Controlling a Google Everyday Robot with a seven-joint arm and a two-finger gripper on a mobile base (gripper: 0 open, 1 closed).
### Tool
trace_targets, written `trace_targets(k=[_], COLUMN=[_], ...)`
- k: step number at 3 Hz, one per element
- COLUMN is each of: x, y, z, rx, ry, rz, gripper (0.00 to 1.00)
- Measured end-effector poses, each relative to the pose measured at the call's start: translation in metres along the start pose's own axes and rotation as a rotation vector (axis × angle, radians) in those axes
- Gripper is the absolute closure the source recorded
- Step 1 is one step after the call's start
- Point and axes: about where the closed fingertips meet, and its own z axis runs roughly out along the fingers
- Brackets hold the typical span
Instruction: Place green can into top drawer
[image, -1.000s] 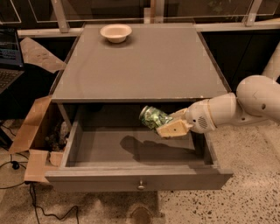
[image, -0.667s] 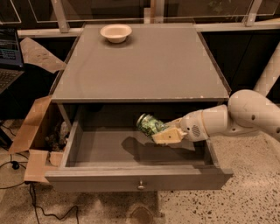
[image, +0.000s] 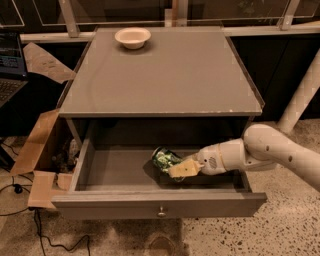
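Observation:
The top drawer (image: 150, 203) is pulled open below the cabinet top, its round metal knob (image: 161, 213) at the centre of the front panel. My gripper (image: 176, 169) reaches in from the right and is shut on the green can (image: 164, 159). The can is tilted, low inside the drawer near its middle, close to the drawer floor; I cannot tell whether it touches. The white arm (image: 260, 152) crosses the drawer's right side.
A beige bowl (image: 132, 37) sits at the back of the grey cabinet top (image: 165, 75). An open cardboard box (image: 37, 160) with clutter stands left of the cabinet. A laptop (image: 10, 60) is at far left. A white post (image: 302, 95) stands at right.
My gripper has moved down with the green can, from above the drawer's middle to low inside it.

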Motion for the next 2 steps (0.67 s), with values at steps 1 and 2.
trace_targets(k=[1,2], x=[0.0046,0.0046], y=[-0.0027,-0.0027], z=[0.0049,0.0049], rx=[-0.011,-0.011], ry=[0.002,0.002], rz=[0.012,0.012], gripper=[0.86,0.62])
